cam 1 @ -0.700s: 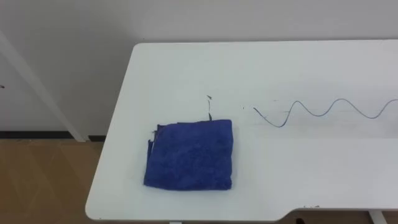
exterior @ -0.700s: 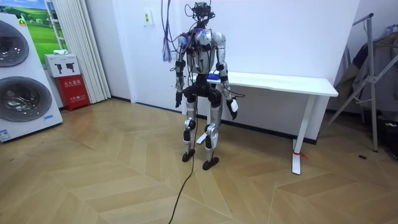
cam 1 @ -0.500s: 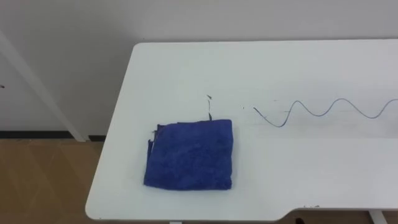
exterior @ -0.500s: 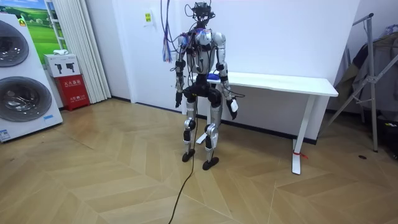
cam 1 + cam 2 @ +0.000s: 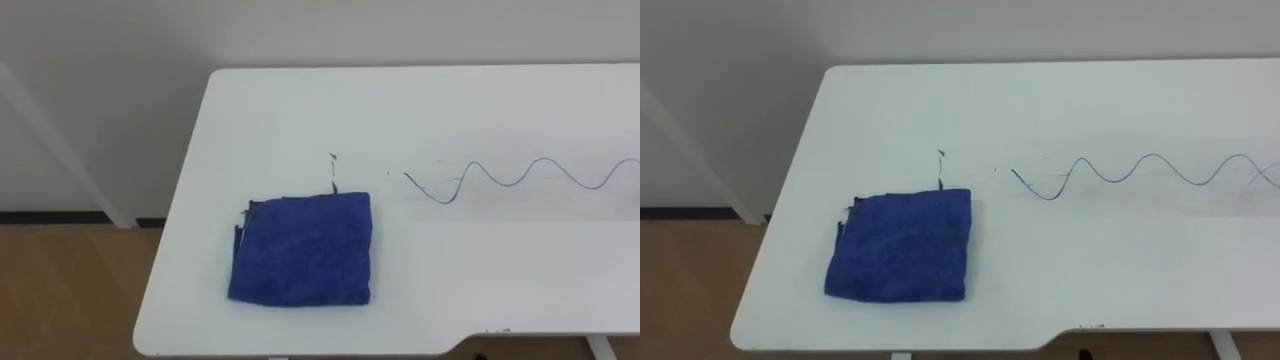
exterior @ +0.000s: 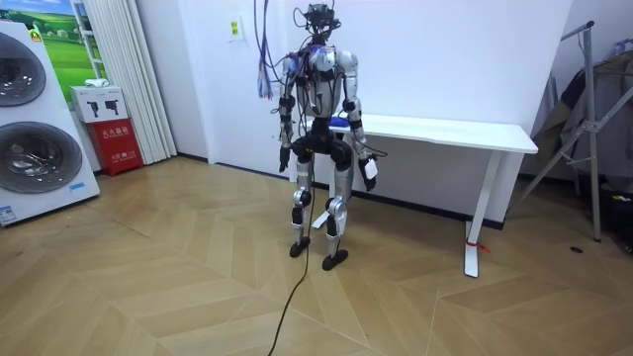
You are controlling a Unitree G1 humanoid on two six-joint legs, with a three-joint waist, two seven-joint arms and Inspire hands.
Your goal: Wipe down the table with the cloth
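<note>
A folded blue cloth (image 5: 302,248) lies flat near the front left corner of the white table (image 5: 500,290). A thin wavy pen line (image 5: 520,178) runs across the tabletop to the right of the cloth, and small dark marks (image 5: 333,170) sit just behind it. In the room view I stand at the left end of the table (image 6: 465,132), facing it and the wall. My left hand (image 6: 282,154) hangs at my side. My right hand (image 6: 369,173) hangs low beside my hip, fingers relaxed and holding nothing. Neither hand touches the cloth.
The table's left edge (image 5: 175,250) and front edge are close to the cloth, with wood floor below. Washing machines (image 6: 35,129) and a red box (image 6: 117,143) stand at the room view's left. A metal stand (image 6: 593,129) is at its right.
The eye view has shifted slightly, so the camera moved. The cloth stays where it lay. My right hand is at about the same height in the room view.
</note>
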